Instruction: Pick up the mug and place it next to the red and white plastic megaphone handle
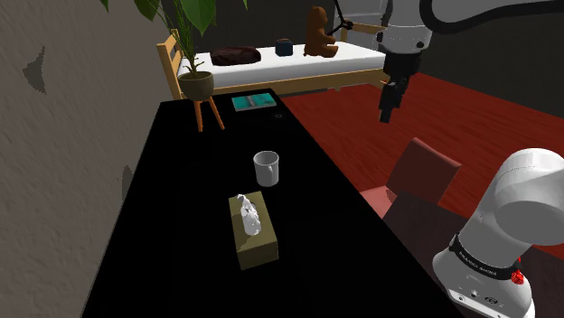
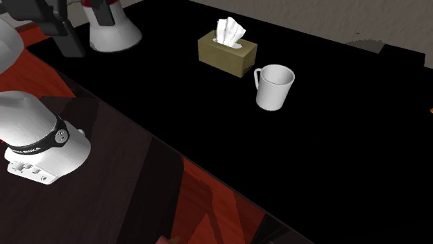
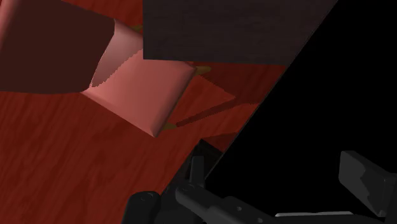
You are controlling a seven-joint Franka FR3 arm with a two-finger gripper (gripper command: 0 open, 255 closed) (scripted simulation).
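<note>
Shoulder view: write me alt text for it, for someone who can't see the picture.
A white mug stands on a long black table, with an olive tissue box just nearer the camera. The robot's black hand hangs over the red floor beside the table, well away from the mug.

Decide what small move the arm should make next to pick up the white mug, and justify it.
Probably swing the open black gripper across toward the white handled mug. The gripper hangs over the red floor beyond the black table's edge, while the mug stands upright and untouched beside the olive tissue box.
</note>
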